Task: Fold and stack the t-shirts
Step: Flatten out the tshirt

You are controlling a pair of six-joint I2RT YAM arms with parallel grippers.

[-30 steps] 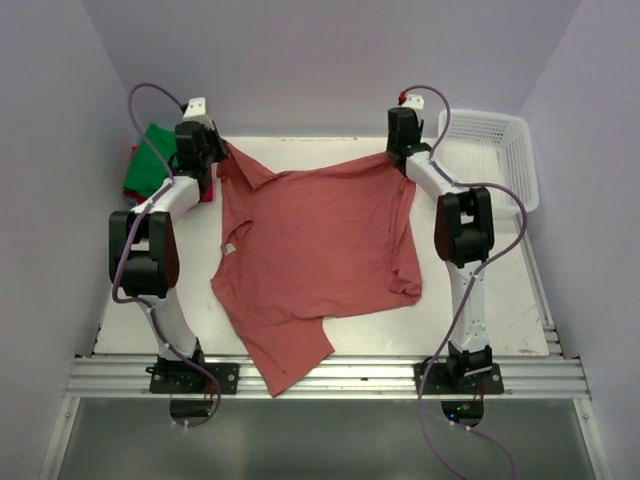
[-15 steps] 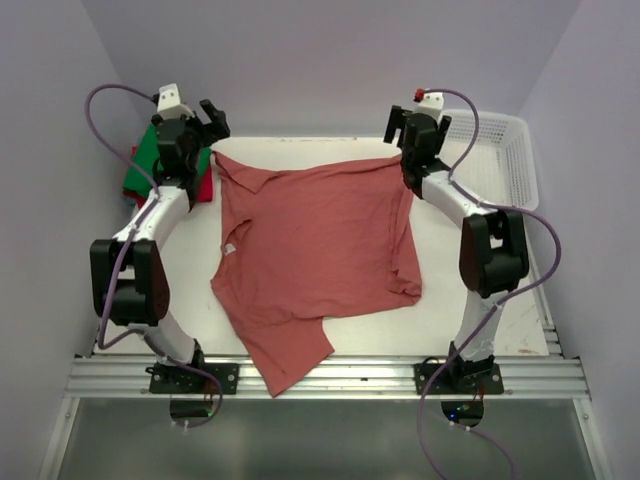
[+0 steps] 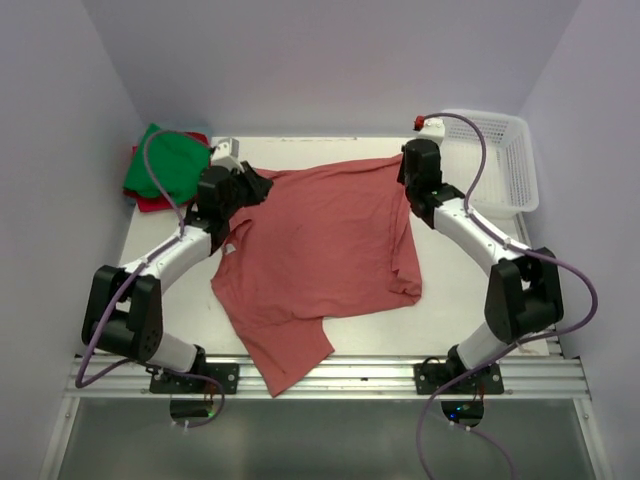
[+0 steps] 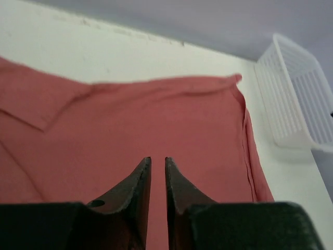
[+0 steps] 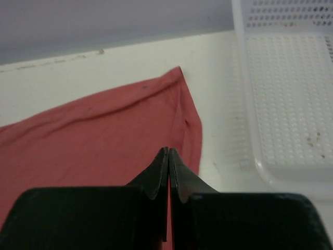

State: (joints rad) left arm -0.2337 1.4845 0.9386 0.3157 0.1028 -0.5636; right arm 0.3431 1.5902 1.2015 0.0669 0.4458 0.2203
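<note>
The pale table (image 3: 470, 300) is carrying the big brick-red t-shirt (image 3: 320, 250), which is lying spread and slightly rumpled. A white mesh basket (image 3: 500, 150) is sitting just off the shirt's far right corner. Off its far left corner, the green t-shirt (image 3: 165, 165) is resting on the red-pink t-shirt (image 3: 150, 203). The left gripper (image 4: 157, 160) is hanging over the brick-red shirt's far left part, tips a sliver apart and empty. The right gripper (image 5: 168, 151) is hanging over its far right hem, pressed together, seemingly on nothing. The cloth is looking light and limp, likely to sag, so I would be pinching both layers at the hem corner (image 5: 179, 70).
</note>
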